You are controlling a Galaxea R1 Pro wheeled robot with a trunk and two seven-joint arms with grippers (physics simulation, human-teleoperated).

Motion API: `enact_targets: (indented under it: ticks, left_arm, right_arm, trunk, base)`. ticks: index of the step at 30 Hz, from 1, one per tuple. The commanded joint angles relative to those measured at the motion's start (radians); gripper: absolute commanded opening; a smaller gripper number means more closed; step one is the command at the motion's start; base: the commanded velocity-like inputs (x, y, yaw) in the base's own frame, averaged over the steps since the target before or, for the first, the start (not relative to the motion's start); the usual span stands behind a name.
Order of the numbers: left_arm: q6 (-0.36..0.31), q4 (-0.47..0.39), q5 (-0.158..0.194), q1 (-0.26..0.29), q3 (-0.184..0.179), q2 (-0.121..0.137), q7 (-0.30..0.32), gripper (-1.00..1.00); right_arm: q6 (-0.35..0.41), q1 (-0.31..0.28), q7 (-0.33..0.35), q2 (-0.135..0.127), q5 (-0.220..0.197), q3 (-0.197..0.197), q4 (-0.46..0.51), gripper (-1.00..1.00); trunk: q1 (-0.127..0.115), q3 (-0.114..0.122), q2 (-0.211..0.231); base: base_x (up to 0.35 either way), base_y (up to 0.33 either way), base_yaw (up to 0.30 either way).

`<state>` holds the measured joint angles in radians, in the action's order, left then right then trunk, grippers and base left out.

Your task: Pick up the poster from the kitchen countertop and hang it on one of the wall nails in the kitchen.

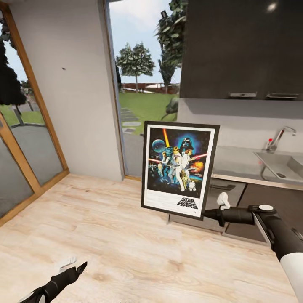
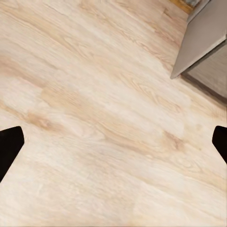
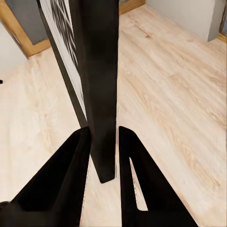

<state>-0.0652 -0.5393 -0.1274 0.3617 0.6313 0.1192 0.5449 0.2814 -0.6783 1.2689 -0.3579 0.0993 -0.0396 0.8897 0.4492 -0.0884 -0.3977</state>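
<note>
The poster, a framed Star Wars print, hangs upright in the air in front of the cabinets. My right gripper is shut on its lower right corner. In the right wrist view the poster is seen edge-on, pinched between both dark fingers of the right gripper. A wall nail is a dark speck high on the light grey wall at the left. The kitchen countertop lies behind the poster on the right. My left gripper is low over the floor and open, holding nothing, its fingertips far apart.
A sink with a tap is set into the counter, under dark upper cabinets. A tall window opens between wall and cabinets, and a glass door stands at the left. Light wooden floor spreads ahead. A cabinet corner is near the left arm.
</note>
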Motion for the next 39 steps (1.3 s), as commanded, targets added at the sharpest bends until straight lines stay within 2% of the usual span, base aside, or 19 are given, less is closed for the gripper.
enact_targets:
  ticks: [1, 10, 39]
  left_arm:
    - [-0.006, -0.001, -0.009, 0.002, 0.008, -0.001, 0.009, 1.00]
    - [-0.007, -0.001, -0.009, 0.002, 0.008, -0.001, 0.009, 1.00]
    - [-0.007, 0.000, -0.009, 0.002, 0.007, -0.001, 0.009, 1.00]
  right_arm:
    - [0.013, 0.000, 0.007, 0.000, 0.005, -0.003, 0.004, -1.00]
    - [0.015, 0.004, 0.007, 0.000, 0.005, -0.003, 0.010, -1.00]
    - [0.015, 0.005, 0.006, 0.000, 0.005, -0.003, 0.009, -1.00]
  trunk:
    - [0.001, -0.002, -0.002]
    - [0.001, -0.002, -0.002]
    - [0.001, -0.002, -0.002]
  base:
    - [0.065, 0.290, 0.292]
    - [0.177, 0.258, 0.202]
    - [0.212, 0.245, 0.006]
